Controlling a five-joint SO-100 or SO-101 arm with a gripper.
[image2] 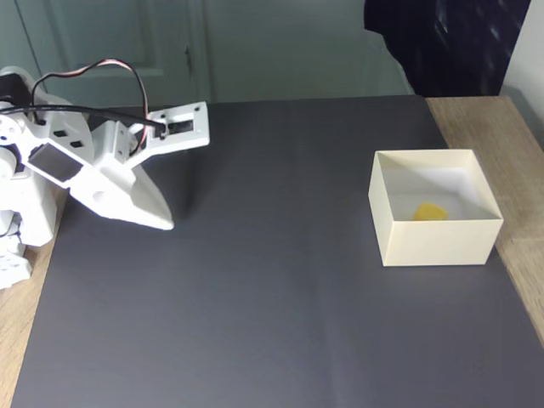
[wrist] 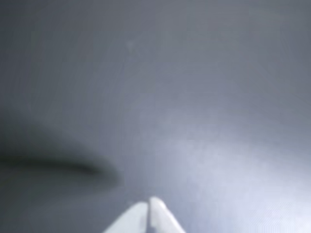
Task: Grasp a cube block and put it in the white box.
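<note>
Fixed view: the white box (image2: 434,229), square, cream-walled and open-topped, stood upright at the right of the frame on the dark mat, near its right edge. The cube block (image2: 430,212), small and yellow, lay inside on the box's paler floor.

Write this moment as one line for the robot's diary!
gripper: shut, empty, far left over mat | yellow cube: inside white box | job: looks done

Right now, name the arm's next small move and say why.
Probably lowering the shut gripper to the mat. In the fixed view the yellow cube block already lies inside the white box, and the tool is far off at the left of the dark mat, tips together and holding nothing.
</note>
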